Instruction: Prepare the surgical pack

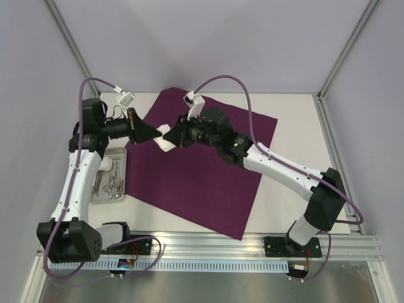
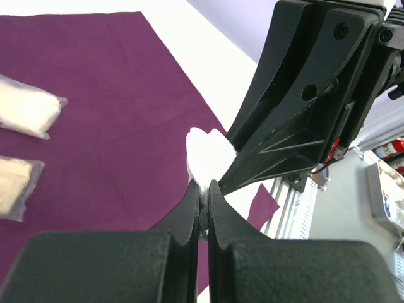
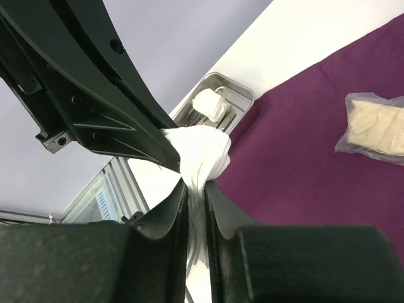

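The surgical pack is a plum-purple drape [image 1: 202, 183] spread flat as a big square sheet over the table; it also shows in the left wrist view [image 2: 95, 95] and the right wrist view [image 3: 315, 177]. A folded white gauze cloth [image 1: 166, 144] hangs above the drape's left part, between both grippers. My right gripper [image 1: 175, 136] is shut on the cloth [image 3: 202, 148], as the right wrist view [image 3: 197, 186] shows. My left gripper [image 1: 159, 133] faces it tip to tip, with its jaws closed on the cloth's other edge [image 2: 205, 151].
A metal tray [image 1: 110, 177] with instruments and a white item stands left of the drape. Two clear plastic packets [image 2: 25, 107] [image 2: 16, 183] lie on the drape; one shows in the right wrist view [image 3: 372, 123]. Frame posts and a rail edge the table.
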Tool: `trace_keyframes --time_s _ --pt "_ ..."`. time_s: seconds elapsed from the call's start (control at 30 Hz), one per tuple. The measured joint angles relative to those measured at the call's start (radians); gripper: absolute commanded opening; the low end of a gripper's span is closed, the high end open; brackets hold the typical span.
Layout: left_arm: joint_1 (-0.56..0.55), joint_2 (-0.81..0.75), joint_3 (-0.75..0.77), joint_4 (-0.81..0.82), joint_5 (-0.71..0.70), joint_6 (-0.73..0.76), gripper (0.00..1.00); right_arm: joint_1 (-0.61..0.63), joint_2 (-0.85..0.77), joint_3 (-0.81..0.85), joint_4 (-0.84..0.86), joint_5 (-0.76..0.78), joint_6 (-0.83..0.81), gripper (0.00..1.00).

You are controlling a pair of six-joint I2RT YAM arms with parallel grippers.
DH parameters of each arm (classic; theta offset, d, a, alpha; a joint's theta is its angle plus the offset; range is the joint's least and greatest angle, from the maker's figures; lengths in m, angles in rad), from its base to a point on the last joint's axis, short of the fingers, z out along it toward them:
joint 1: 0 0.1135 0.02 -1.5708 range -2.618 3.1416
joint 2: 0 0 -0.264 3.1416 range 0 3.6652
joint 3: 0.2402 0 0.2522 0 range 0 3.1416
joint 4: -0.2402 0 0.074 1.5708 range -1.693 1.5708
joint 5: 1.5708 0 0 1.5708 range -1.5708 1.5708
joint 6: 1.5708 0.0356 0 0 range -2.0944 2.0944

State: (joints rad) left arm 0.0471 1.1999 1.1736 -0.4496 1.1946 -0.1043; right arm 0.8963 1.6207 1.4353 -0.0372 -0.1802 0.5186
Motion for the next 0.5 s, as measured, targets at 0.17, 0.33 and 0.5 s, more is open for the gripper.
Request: trace_keyframes --time_s 0.17,0.33,0.5 --pt "0.000 -0.002 0.004 -0.050 -0.056 0.005 0.00 0.001 0.000 0.031 -0.063 0.008 -0.016 0.59" --pt "0.057 -0.005 -0.009 -0.095 -0.303 -0.002 0.00 0.000 0.000 0.035 -0.098 0.053 -0.027 0.66" --pt "0.287 0.015 -0.123 -0.065 -0.464 -0.004 0.00 -0.002 -0.002 0.000 -0.126 0.074 -0.021 0.66"
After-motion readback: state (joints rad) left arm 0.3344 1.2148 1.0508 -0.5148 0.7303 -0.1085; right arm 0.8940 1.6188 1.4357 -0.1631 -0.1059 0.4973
